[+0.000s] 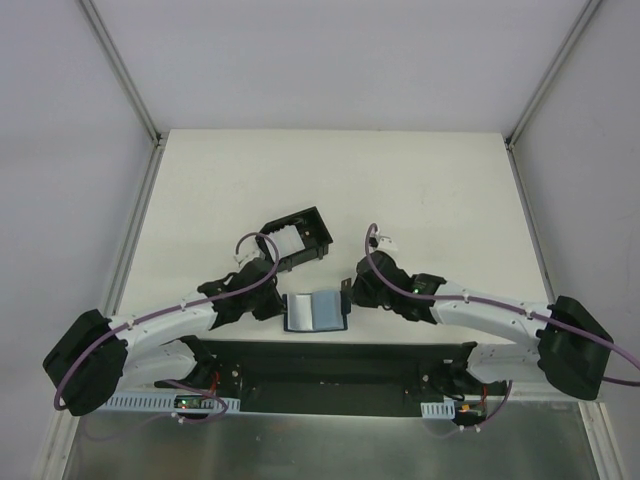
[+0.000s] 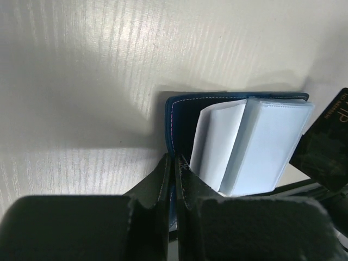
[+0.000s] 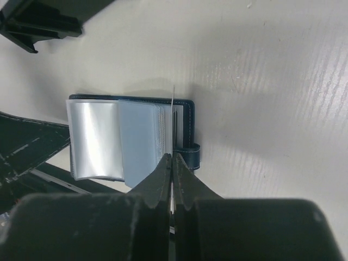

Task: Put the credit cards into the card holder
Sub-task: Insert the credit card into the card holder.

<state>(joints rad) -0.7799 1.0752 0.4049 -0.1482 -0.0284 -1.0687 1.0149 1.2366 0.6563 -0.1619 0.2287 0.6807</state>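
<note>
A white table (image 1: 420, 190) stands between plain grey walls (image 1: 60, 150), with both arms reaching in from its near edge. On the left, the left gripper (image 2: 174, 162) lies low on the table, its fingers pressed together on the left cover edge of the holder (image 1: 315, 312); a strip of blue shows between them. Just behind that gripper sits a black box (image 1: 318, 228), tilted, with something pale inside that cannot be made out. The holder lies open and flat near the front middle of the table, blue cover down, its clear sleeves (image 3: 117, 138) fanned upward. Over its right half a card (image 2: 325, 142) stands on edge, dark-faced with pale lettering. In the right wrist view it is only a thin line. The right gripper (image 3: 172, 159) is clamped tight on that card's near end, just beside the holder's right cover.
</note>
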